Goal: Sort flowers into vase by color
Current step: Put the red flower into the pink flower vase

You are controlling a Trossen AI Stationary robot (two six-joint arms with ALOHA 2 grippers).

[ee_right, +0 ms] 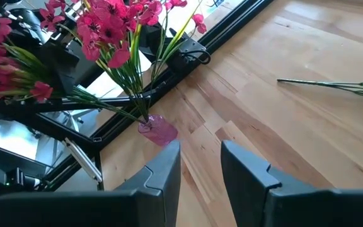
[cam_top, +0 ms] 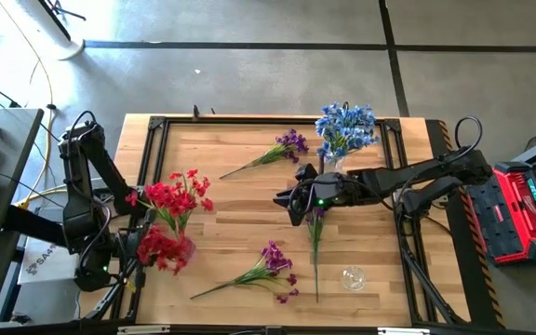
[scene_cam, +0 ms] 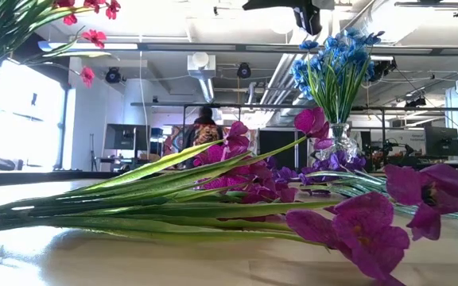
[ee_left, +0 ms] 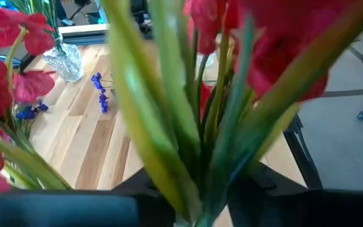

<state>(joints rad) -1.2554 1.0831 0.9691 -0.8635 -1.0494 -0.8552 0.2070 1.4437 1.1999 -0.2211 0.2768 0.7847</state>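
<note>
My right gripper (cam_top: 293, 201) hangs over the middle of the light wooden table (cam_top: 240, 223); its two dark fingers (ee_right: 162, 173) stand a little apart with bare wood showing between them, so it is partly open and holds nothing. The thing I judge to be next is the purple artificial spray with the long green stem (cam_top: 316, 244); its blossoms lie just beside my fingertips, on the near side, and its long axis runs from far to near, the stem end pointing to the near edge of the table. I think the fingers must close across this axis, low on the stem, not along it. A small clear glass vase (cam_top: 353, 277) stands just right of the stem end, empty as far as I can see; it is probably the one for the purple flowers.

Two other purple sprays lie apart from this one: one on the far side (cam_top: 285, 147), one near the near edge (cam_top: 266, 266); both lie slanted. The blue flowers (cam_top: 345, 130) already stand in their glass vase on the far right.

My left gripper (cam_top: 133, 247) is at the left edge among the red flowers (cam_top: 170, 195) and their pink vase (ee_right: 157, 130); I cannot tell how it stands. It is well apart from the purple spray, so the right arm is clearly the nearer one.
</note>
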